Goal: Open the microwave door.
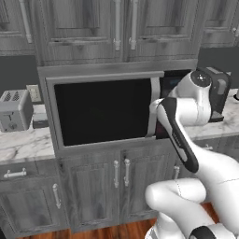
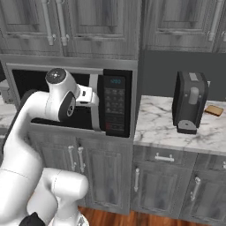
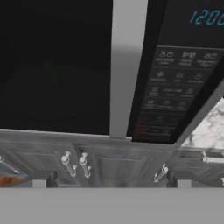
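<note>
The microwave (image 1: 107,112) is built in between grey cabinets. Its black glass door (image 1: 100,112) looks shut against the body. The vertical silver bar handle (image 3: 124,65) runs down the middle of the hand view, with the black keypad strip (image 3: 175,92) and its lit display to the right. My gripper (image 3: 111,178) is open, its two light grey fingertips (image 3: 51,178) standing wide apart low in that view, short of the handle. From the right base view the gripper (image 2: 92,98) sits right at the handle (image 2: 94,110), with nothing held.
A silver toaster (image 1: 16,109) stands on the marble counter (image 1: 23,144) to the left. A black coffee machine (image 2: 190,101) stands on the counter to the right, with a small brown item (image 2: 214,110) behind it. Grey cabinet doors with slim handles (image 1: 121,172) lie above and below.
</note>
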